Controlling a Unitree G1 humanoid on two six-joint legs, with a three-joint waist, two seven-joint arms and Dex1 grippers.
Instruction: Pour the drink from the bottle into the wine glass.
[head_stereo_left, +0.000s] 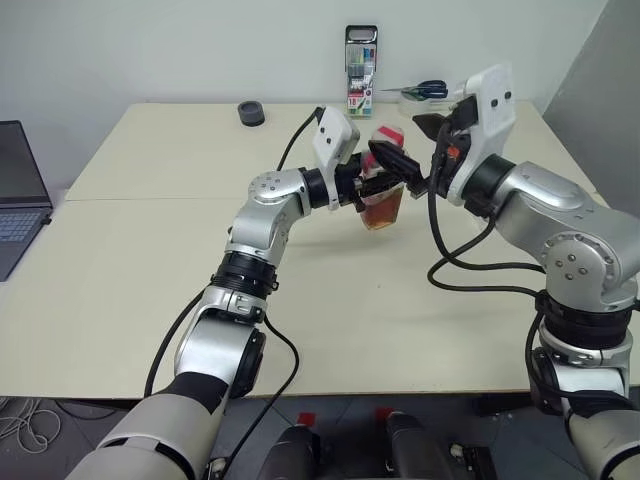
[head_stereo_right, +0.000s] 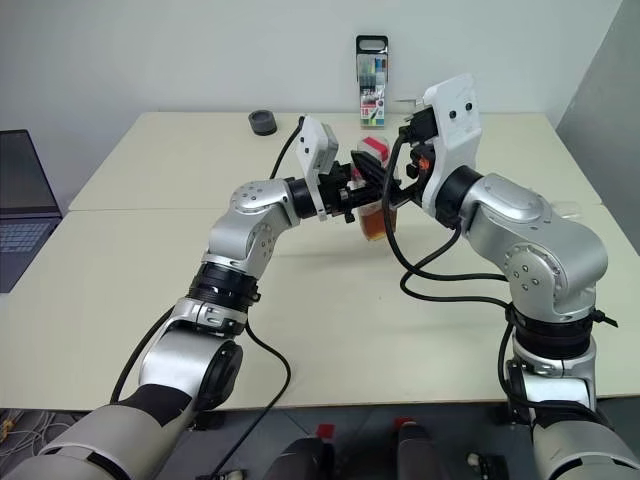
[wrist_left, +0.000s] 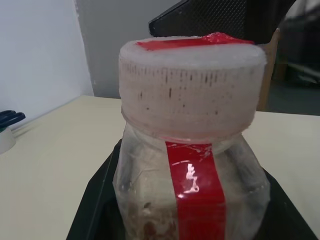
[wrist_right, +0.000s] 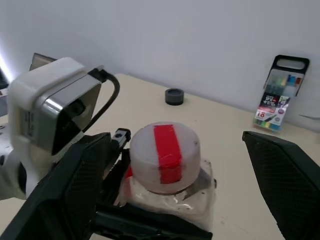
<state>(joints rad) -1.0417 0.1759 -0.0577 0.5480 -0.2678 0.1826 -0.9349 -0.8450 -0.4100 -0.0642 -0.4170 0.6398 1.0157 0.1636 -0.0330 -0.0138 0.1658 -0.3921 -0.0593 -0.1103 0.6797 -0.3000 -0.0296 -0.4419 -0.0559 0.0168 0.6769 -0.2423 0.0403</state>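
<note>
At the far left edge a laptop sits on a neighbouring desk, beside the pale surface. Toward the back of the surface, left of centre, lies a small dark round object.

The left gripper reaches in from the left and points to the right, its jaws clamped on the body of the bottle — held upright and lifted clear above the middle of the surface. The bottle is clear plastic with a vertical red label strip, and its red-and-white cap is on. The drink, an amber-brown liquid, fills the lower part of the bottle.

Behind the bottle, at the back edge of the surface, a pack of coloured pens stands upright against the wall. To its right, also at the back, is a pair of scissors with blue handles.

The right gripper comes in from the right at the height of the cap, jaws wide apart — one finger on each side of the cap, neither pressing on it in the right wrist view. Black cables hang from that arm toward the surface.
</note>
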